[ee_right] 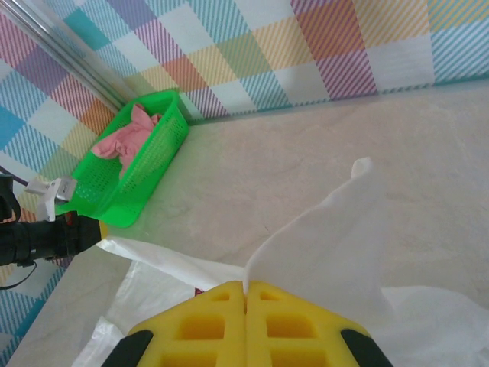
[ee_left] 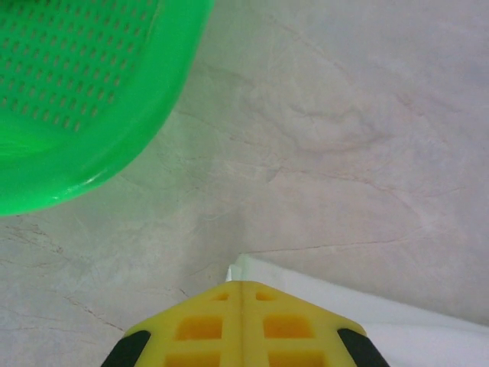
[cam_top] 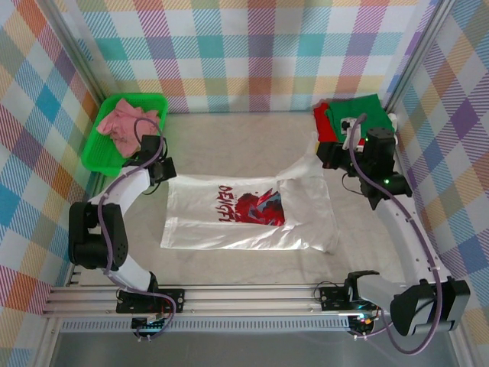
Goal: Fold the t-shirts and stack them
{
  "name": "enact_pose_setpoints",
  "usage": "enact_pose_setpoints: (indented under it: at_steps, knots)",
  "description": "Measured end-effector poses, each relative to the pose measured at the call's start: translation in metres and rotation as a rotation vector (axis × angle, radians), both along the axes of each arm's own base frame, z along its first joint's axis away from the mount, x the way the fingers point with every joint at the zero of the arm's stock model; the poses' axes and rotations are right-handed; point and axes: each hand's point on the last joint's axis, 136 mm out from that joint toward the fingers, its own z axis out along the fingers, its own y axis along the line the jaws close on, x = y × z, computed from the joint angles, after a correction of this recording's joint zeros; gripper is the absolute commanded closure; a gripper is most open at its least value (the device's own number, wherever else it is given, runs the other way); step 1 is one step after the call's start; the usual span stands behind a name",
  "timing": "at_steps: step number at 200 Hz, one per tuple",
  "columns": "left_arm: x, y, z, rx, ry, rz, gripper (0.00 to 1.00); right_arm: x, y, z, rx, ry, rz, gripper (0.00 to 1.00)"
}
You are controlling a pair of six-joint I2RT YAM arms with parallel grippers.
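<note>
We note: printed shirt spread at table centre; tray at far left, crumpled shirt inside; shirt stack in far right corner, beyond printed shirt.

White t-shirt, red-and-dark print; pink t-shirt; green tray.

Only text: sideways red lettering on white t-shirt, right of left claw. Too small to read.

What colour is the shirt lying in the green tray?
Pink. The pink t-shirt in the green tray shows best from the top external view.
</note>
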Motion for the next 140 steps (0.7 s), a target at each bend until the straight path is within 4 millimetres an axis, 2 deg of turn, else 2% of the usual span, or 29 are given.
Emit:
enact_pose_setpoints:
  at_steps: [24, 63, 78, 88, 98, 108, 118, 140]
  knots:
    - [-0.009, -0.005, 0.003, -0.008, -0.014, 0.005, 1.0, -0.011, -0.002, -0.012, -0.001, 0.013, -0.009, 1.0]
    - [-0.054, -0.005, -0.037, -0.029, 0.096, 0.051, 1.0, -0.034, -0.014, -0.051, -0.013, 0.105, -0.073, 1.0]
    - [-0.072, -0.003, -0.049, -0.039, 0.133, 0.073, 0.87, -0.047, -0.017, -0.06, -0.012, 0.135, -0.088, 1.0]
    - [-0.083, -0.003, -0.052, -0.045, 0.146, 0.084, 0.86, -0.057, -0.018, -0.064, -0.008, 0.148, -0.091, 1.0]
    - [-0.092, -0.001, -0.052, -0.048, 0.147, 0.1, 0.81, -0.066, -0.019, -0.065, -0.002, 0.147, -0.093, 0.97]
    - [-0.097, 0.001, -0.047, -0.046, 0.131, 0.112, 0.71, -0.077, -0.019, -0.066, 0.005, 0.144, -0.088, 0.84]
    - [-0.101, 0.004, -0.041, -0.047, 0.106, 0.132, 0.67, -0.088, -0.017, -0.065, 0.016, 0.132, -0.07, 0.7]
    - [-0.107, 0.009, -0.024, -0.036, 0.045, 0.149, 0.65, -0.107, -0.014, -0.059, 0.039, 0.085, -0.038, 0.73]
